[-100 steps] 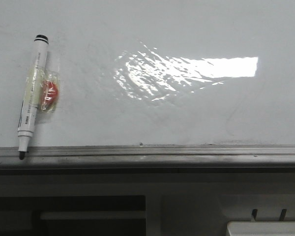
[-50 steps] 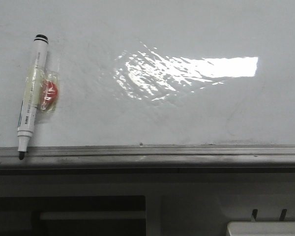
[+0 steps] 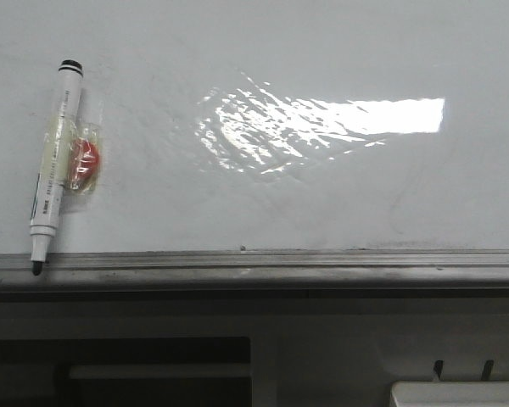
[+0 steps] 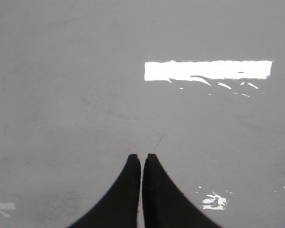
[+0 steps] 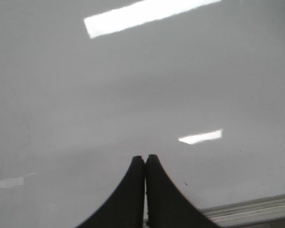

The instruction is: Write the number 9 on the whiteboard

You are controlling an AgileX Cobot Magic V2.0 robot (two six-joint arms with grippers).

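Note:
The whiteboard [image 3: 322,51] fills the front view, glossy white with a bright light reflection and faint smudges, edged by a grey metal ledge [image 3: 254,264]. No number 9 shows on it. A white marker pen [image 3: 53,161] with a black tip lies at the left, tip on the ledge, with a red object in clear tape [image 3: 85,163] stuck beside it. Neither gripper shows in the front view. My left gripper [image 4: 142,157] is shut and empty over bare board [image 4: 85,71]. My right gripper [image 5: 145,157] is shut and empty over bare board [image 5: 85,95] near the ledge [image 5: 256,209].
Below the ledge is a dark shelf area [image 3: 153,356], and a white box-like object with dark slots [image 3: 458,390] sits at the lower right of the front view.

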